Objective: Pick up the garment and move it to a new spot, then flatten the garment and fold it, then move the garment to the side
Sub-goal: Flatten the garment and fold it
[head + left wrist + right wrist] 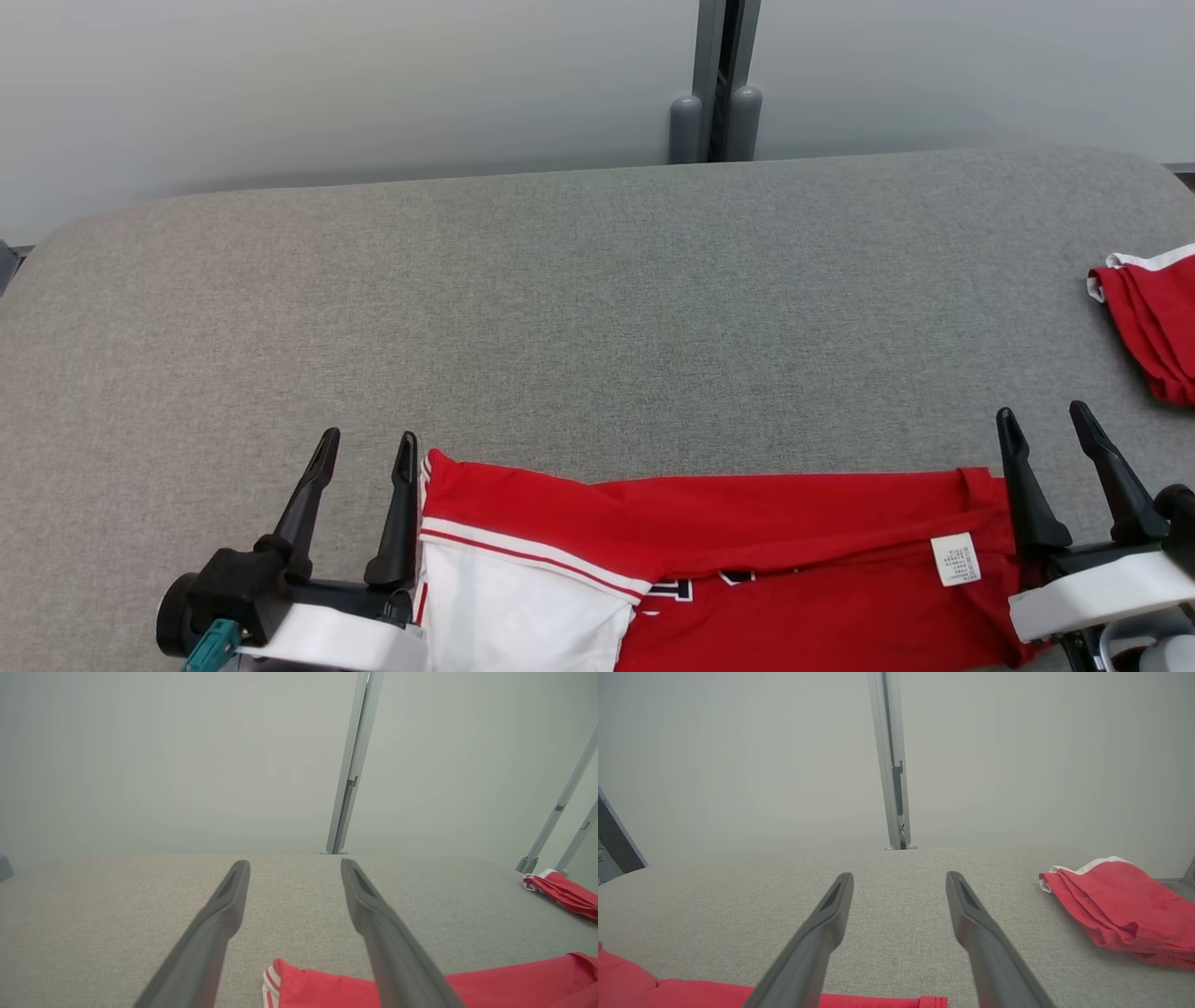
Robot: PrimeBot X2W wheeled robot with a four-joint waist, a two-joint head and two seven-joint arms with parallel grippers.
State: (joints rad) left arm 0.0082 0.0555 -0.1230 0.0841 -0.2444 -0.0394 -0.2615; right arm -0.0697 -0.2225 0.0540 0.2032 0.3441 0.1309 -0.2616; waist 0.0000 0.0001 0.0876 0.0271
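The left gripper (369,436) and right gripper (1041,410) flank the red garment (747,523) on the grey table (597,308), fingers wide, seemingly holding nothing.

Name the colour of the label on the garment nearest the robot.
The label is white with small dark print, against the red garment; best in head view.

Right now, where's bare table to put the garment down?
The table is bare across its middle and left, from the garment back to the wall post. Crowded: the near edge, where the garment lies between the open left gripper and right gripper, and the far right, where a second red garment sits.
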